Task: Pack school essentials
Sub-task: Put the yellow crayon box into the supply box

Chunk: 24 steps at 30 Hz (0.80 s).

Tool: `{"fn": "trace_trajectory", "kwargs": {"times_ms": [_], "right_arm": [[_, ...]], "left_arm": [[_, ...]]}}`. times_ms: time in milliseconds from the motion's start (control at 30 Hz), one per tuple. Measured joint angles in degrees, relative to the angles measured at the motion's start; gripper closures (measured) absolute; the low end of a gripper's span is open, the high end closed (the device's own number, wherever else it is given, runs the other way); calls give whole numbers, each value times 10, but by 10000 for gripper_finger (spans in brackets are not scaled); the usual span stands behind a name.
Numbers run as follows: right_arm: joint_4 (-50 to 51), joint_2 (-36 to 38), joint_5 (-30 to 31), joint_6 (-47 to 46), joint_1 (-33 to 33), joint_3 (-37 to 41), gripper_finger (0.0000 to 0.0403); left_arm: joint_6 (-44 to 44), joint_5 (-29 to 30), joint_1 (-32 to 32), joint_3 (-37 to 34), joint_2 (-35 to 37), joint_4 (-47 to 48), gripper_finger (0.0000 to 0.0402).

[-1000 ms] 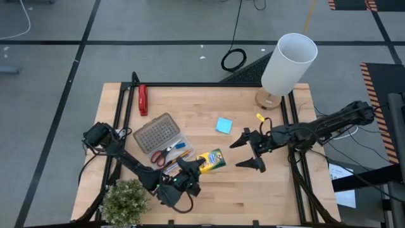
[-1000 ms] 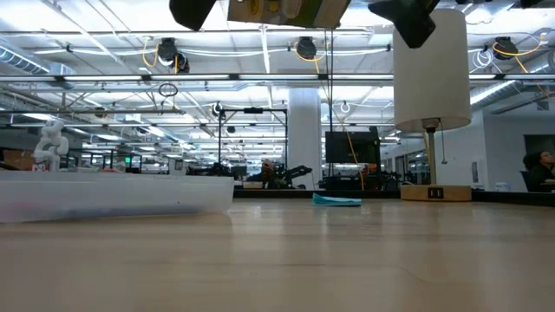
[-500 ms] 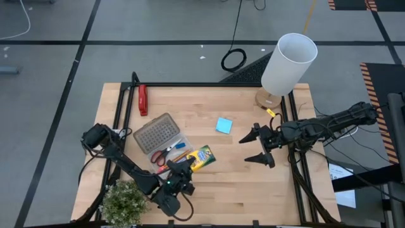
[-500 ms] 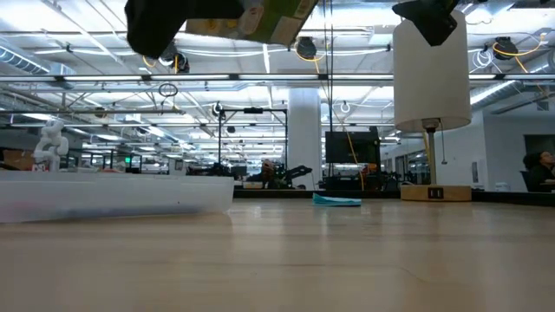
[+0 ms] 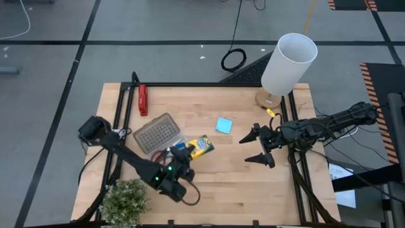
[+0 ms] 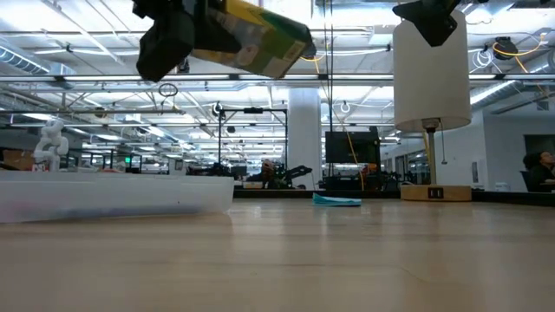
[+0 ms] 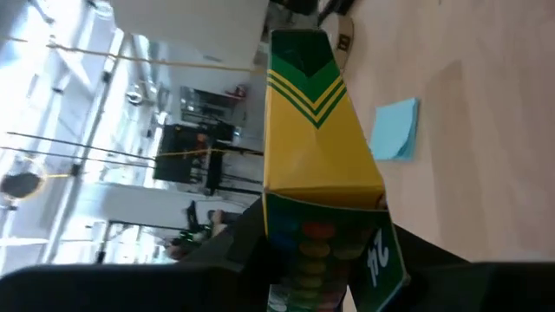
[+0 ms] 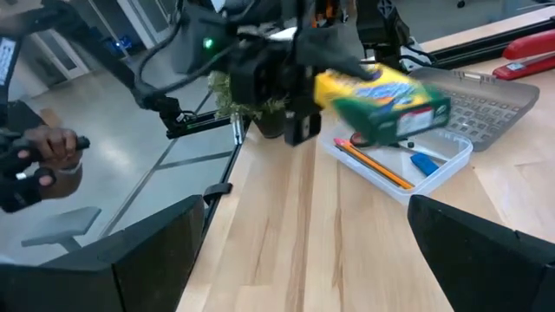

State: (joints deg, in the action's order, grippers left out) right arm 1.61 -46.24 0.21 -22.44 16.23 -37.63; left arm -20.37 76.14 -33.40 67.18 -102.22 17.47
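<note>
A: How is the left gripper (image 5: 184, 154) engaged?

B: It is closed on the yellow-green crayon box (image 5: 200, 145), which is held clear of the table (image 5: 234, 171) and tilted, as confirmed in the low view (image 6: 251, 35). The box is carried at the edge of the clear plastic case (image 5: 166, 144), above its open tray.

A: What is contained in the tray?

B: Red-handled scissors (image 5: 162, 155) are seen from above; an orange pencil (image 8: 375, 164) and a small blue item (image 8: 425, 163) are shown in the right wrist view.

A: Where is the light-blue square notepad (image 5: 223, 125)?

B: It lies flat on the table, apart from the case, between the two arms.

A: And the right gripper (image 5: 258, 147)?

B: It is held above the table's right part with its fingers spread wide; nothing is gripped
</note>
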Motion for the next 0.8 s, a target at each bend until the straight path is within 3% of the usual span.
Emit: {"fn": "trace_trajectory", "kwargs": {"times_ms": [233,433,600,800], "right_arm": [[0,0,-2,2,0,0,4],[0,0,-2,5,0,0,4],[0,0,-2,6,0,0,4],[0,0,-2,7,0,0,4]], "left_arm": [[123,-123,16,0,73,185,284],[201,-243,6,0,76,297,284],[280,-266,6,-1,59,383,284],[301,-292,7,0,58,413,284]]}}
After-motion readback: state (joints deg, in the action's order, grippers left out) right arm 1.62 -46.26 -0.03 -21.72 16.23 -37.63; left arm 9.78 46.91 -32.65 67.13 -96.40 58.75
